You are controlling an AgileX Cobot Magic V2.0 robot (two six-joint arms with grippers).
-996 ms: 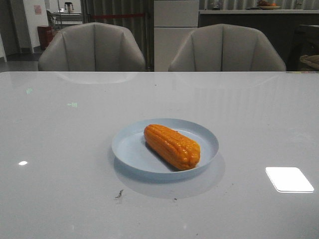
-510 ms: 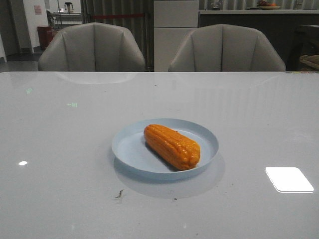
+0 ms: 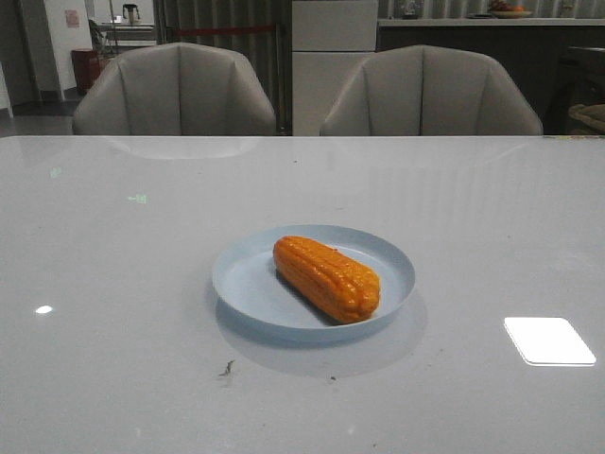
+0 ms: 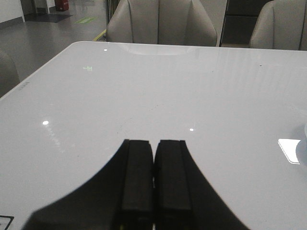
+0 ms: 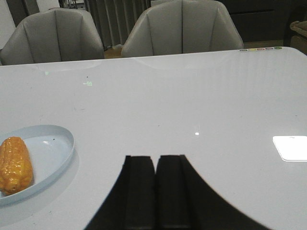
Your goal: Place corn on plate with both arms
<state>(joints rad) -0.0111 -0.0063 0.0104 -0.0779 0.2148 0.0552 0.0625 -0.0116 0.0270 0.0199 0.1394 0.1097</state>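
Over on the left, the left gripper [image 4: 153, 184] hangs low above bare white table [image 3: 113, 284], its two black fingers [image 4: 137, 177] pressed flat against each other with only a thin seam between them and nothing caught there. From its own wrist camera the tabletop runs glossy and pale out to a grey chair [image 4: 160, 21] at the far edge.

In the middle of the table sits the plate [image 3: 246, 284], round, shallow and pale blue, with the corn [image 3: 326, 277] lying inside it. The cob rests slantwise, one end toward the far left of the plate and the blunter end toward the near right, close to the rim (it looks wholly within the rim from where the front camera stands). Neither gripper is touching it, and neither shows in the front view at all.

To the right, the right gripper [image 5: 155, 191] is likewise closed up tight, fingers [image 5: 140, 189] together and gripping nothing. It hovers over open table well apart from the plate [image 5: 62, 143], whose edge, with one end of the corn [image 5: 15, 164], shows off to its side. A bright rectangular reflection [image 3: 548, 340] lies on the tabletop at the right.
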